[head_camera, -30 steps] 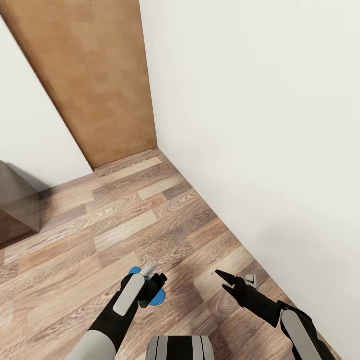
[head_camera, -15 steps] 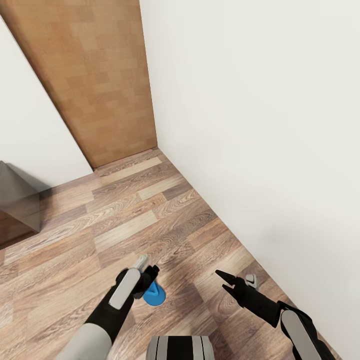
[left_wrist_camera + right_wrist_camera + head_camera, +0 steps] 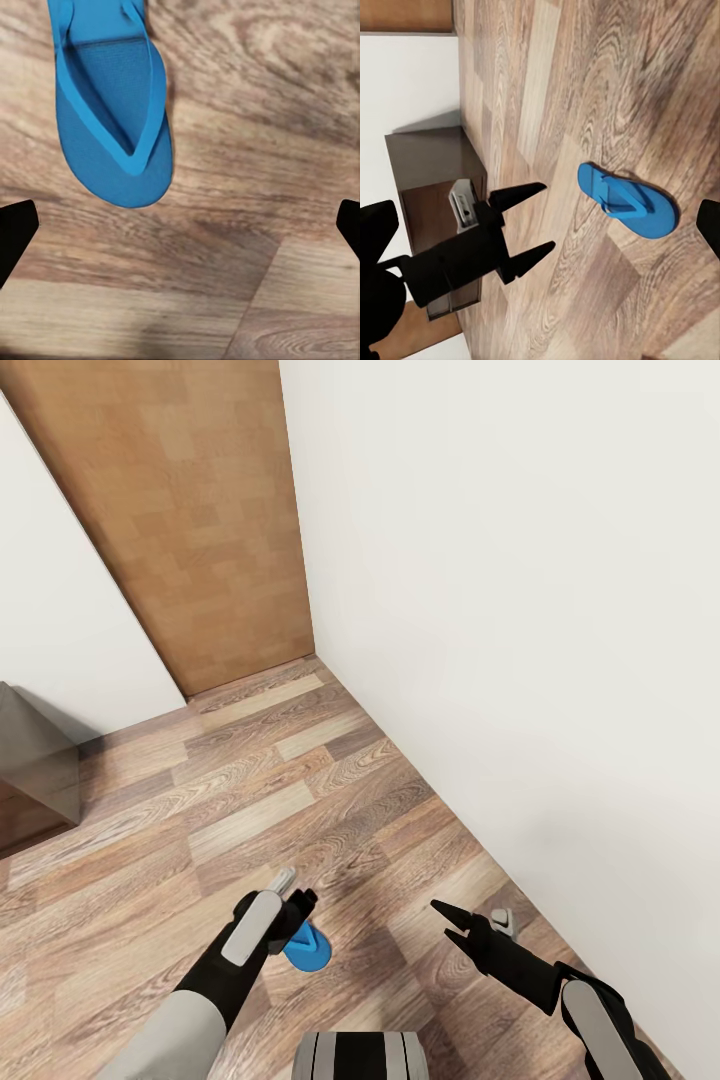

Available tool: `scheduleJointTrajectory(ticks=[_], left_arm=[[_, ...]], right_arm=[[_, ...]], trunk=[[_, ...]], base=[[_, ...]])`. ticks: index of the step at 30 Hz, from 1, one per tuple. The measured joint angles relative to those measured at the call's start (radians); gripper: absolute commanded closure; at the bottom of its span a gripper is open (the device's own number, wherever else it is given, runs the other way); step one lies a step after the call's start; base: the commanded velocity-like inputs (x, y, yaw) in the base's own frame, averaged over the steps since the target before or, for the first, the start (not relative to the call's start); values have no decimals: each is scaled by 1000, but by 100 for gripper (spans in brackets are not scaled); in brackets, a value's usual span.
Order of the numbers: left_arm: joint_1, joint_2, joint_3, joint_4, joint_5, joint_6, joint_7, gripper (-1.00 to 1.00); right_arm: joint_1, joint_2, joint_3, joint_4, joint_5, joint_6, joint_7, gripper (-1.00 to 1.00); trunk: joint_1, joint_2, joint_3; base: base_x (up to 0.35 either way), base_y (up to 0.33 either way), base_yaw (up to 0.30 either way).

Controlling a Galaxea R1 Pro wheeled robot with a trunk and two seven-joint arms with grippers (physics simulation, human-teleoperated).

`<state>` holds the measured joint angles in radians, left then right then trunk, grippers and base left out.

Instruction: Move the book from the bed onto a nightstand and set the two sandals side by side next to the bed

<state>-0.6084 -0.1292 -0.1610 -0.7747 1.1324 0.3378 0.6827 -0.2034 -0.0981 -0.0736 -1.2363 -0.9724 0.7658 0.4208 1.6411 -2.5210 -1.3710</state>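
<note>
One bright blue sandal (image 3: 112, 112) lies flat on the wood-plank floor, straps up. My left gripper (image 3: 180, 229) hangs open just above the floor beside its rounded end, with nothing between the fingers. In the head view the left wrist covers part of the sandal (image 3: 306, 952). To the right, my right gripper (image 3: 448, 921) is open and empty, low over the floor near the white wall. From the right wrist, the whole sandal (image 3: 627, 201) shows, with the left gripper (image 3: 549, 215) close beside it. A dark brown nightstand (image 3: 38, 760) stands at the left. The book, the bed and the other sandal are out of view.
A white wall (image 3: 520, 610) runs along the right, close to my right arm. A light wooden door (image 3: 190, 510) closes the far corner. Open plank floor (image 3: 250, 790) lies between me and the door.
My left gripper has drawn back to the left, off the sandal, and more of the sandal now shows on the floor. The right arm has not moved.
</note>
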Motion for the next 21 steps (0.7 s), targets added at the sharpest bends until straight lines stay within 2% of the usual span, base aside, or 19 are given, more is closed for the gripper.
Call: scheduleJointTrajectory(ticks=[12,21], left_arm=[[0,0,0,2,-3,-2,1,-100],[0,0,0,2,-3,-2,1,-100]], right_arm=[[0,0,0,0,0,0,0,-100],[0,0,0,0,0,0,0,-100]], trunk=[[0,0,0],[4,-2,-35]], base=[[0,0,0],[0,0,0]])
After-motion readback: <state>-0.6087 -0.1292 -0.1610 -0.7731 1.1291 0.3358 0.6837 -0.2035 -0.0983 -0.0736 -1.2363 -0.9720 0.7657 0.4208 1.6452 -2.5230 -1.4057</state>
